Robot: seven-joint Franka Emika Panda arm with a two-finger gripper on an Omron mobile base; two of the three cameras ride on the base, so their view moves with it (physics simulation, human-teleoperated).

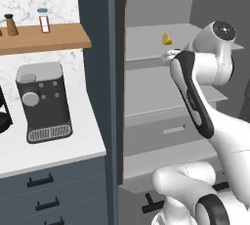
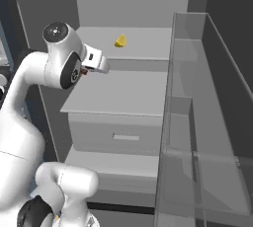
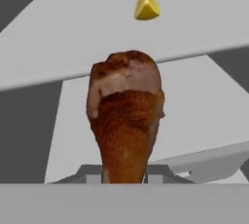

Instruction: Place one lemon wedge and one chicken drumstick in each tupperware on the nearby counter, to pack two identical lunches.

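Open grey fridge shelves [image 2: 123, 95], marble wall, wooden shelf [image 1: 44, 37], coffee machine [image 1: 43, 101] on white counter [image 1: 53, 153], blue drawers [image 1: 53, 194]

Flat, even rendered light; soft edges; no glare

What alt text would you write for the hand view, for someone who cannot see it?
A golden orange-brown chicken drumstick stands up close in the middle of the picture, thick end up, its narrow end down at the bottom edge. Behind it are pale grey fridge shelves, and a small yellow lemon wedge lies on the upper shelf.
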